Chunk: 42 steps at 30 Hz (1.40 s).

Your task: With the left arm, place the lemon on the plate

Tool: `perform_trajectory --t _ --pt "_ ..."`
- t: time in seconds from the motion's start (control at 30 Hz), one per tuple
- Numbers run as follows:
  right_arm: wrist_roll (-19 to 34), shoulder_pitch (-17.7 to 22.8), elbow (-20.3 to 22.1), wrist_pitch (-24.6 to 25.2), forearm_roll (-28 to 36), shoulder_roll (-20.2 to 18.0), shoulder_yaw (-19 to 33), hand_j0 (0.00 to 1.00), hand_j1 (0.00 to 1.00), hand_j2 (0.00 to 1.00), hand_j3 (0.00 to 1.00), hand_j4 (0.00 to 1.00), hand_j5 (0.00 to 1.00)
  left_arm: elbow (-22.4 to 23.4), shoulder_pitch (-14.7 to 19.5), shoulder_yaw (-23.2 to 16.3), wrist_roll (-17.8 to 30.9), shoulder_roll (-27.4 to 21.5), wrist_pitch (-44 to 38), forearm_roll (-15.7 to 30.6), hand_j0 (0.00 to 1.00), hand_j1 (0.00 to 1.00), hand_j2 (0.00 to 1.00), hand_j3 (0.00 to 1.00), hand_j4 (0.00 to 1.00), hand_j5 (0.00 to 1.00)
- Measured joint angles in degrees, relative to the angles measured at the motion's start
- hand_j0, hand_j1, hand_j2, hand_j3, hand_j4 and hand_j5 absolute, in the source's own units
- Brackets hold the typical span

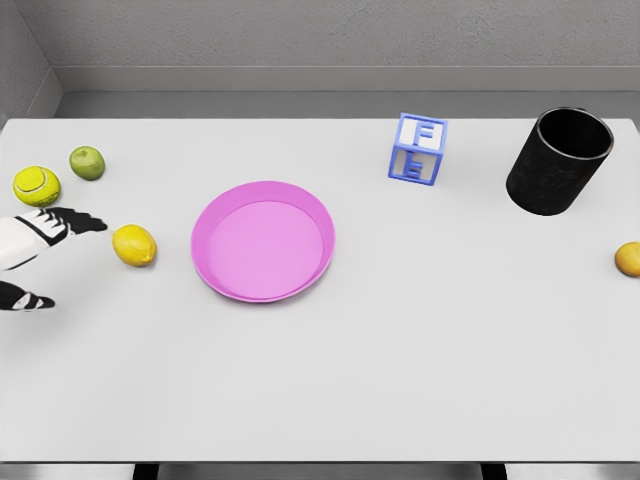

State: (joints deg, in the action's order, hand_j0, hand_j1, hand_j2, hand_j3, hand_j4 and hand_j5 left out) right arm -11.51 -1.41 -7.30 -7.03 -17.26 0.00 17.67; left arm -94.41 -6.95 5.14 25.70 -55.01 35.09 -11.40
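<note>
Dark-tipped fingers (85, 221) of the left hand (40, 240) reach in from the counter's left edge, spread and holding nothing, the thumb (30, 301) set well below them so the hand gapes toward the lemon (134, 245). The lemon lies on the counter (400, 360) just beside those fingertips, not yet touched as far as the view shows, and between the hand and the pink plate (263, 241), which sits near it to the right. The risk, on this evidence, is a nudge: the lemon is round and smooth, and if the fingers meet it off-centre before the thumb closes in, it could roll away toward the plate's rim or off at an angle. Two decoys crowd the hand from behind: a tennis ball (37, 185) close above the fingers and a green fruit (87, 162) beside it, either of which a wide sweep could knock. The plate is shallow with a raised lip, so a low carry might clip the rim, and a drop from height could send the lemon rolling out again. Farther off stand a blue letter block (417, 148), an upright black cup (558, 160) and an orange fruit (629, 258) at the right edge, all well apart from the work. The right arm is out of view.
</note>
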Motion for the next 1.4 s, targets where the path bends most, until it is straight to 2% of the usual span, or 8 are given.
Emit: perform_trajectory --t 0.03,0.13,0.3,0.4,0.43,0.67,0.97,1.4 --pt "0.0 0.0 0.0 0.0 0.0 0.0 0.0 1.0 1.0 1.0 1.0 1.0 1.0 0.39 1.58 -0.44 0.16 -0.05 -0.02 -0.84 1.0 1.0 1.0 1.0 1.0 1.0" --pt "0.0 0.0 0.0 0.0 0.0 0.0 0.0 1.0 1.0 1.0 1.0 1.0 1.0 1.48 12.65 -6.34 0.4 0.28 -0.09 -4.42 1.0 1.0 1.0 1.0 1.0 1.0" --pt "0.0 0.0 0.0 0.0 0.0 0.0 0.0 1.0 1.0 1.0 1.0 1.0 1.0 2.71 14.77 -13.0 0.57 3.89 0.02 -13.81 1.0 1.0 1.0 1.0 1.0 1.0" --pt "0.0 0.0 0.01 0.0 -0.02 0.0 -0.01 1.0 1.0 1.0 1.0 1.0 1.0 3.59 24.99 -18.18 1.31 4.9 0.01 -17.09 1.0 1.0 1.0 1.0 1.0 1.0" --pt "0.0 0.0 0.0 0.0 0.0 0.0 0.0 1.0 1.0 1.0 1.0 1.0 1.0 4.43 26.28 -20.56 1.84 5.44 -0.07 -17.45 1.0 1.0 1.0 1.0 1.0 1.0" --pt "0.0 0.0 0.0 0.0 0.0 0.0 0.0 1.0 1.0 1.0 1.0 1.0 1.0 7.43 27.69 -26.84 3.33 6.77 0.01 -19.34 1.0 1.0 1.0 1.0 1.0 1.0" --pt "0.0 0.0 0.0 0.0 0.0 0.0 0.0 1.0 1.0 1.0 1.0 1.0 1.0 12.64 31.64 -29.09 3.5 8.04 0.01 -20.41 1.0 1.0 1.0 1.0 1.0 1.0" --pt "0.0 0.0 0.0 0.0 0.0 0.0 0.0 1.0 1.0 1.0 1.0 1.0 1.0 14.62 31.82 -30.64 3.58 9.42 0.02 -22.95 1.0 1.0 1.0 1.0 1.0 1.0"
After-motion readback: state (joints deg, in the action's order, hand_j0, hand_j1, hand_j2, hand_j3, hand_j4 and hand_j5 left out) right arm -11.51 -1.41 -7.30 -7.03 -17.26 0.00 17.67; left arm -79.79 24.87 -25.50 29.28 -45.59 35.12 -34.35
